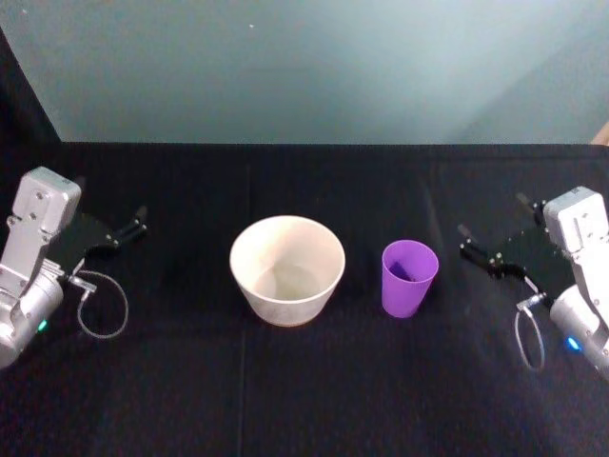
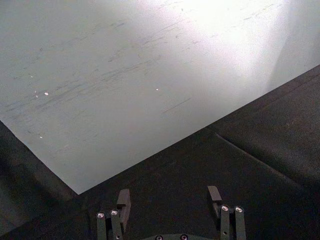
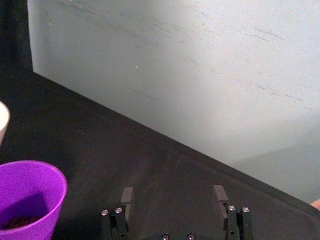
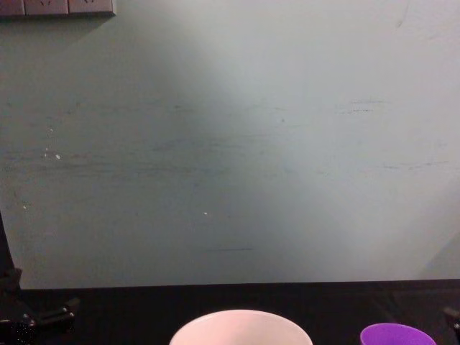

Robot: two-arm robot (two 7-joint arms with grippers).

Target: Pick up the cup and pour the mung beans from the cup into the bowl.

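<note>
The purple cup point(image 1: 409, 276) stands upright on the black table, just right of the wide pale bowl point(image 1: 286, 269). In the right wrist view the cup point(image 3: 29, 197) holds dark mung beans point(image 3: 19, 220) at its bottom, and a sliver of the bowl's rim point(image 3: 2, 121) shows beside it. My right gripper point(image 1: 491, 217) hovers open to the right of the cup, apart from it; its fingers point(image 3: 127, 196) hold nothing. Far left of the bowl, my left gripper point(image 1: 130, 225) is also open, its fingers point(image 2: 123, 199) spread over bare cloth. The chest view catches the bowl's rim point(image 4: 241, 325) and the cup's rim point(image 4: 394, 335).
A black cloth point(image 1: 304, 381) covers the table, with open room in front of the bowl and cup. A pale grey-green wall point(image 1: 314, 67) rises right behind the table's far edge. Loose cable loops hang from both wrists point(image 1: 100, 305).
</note>
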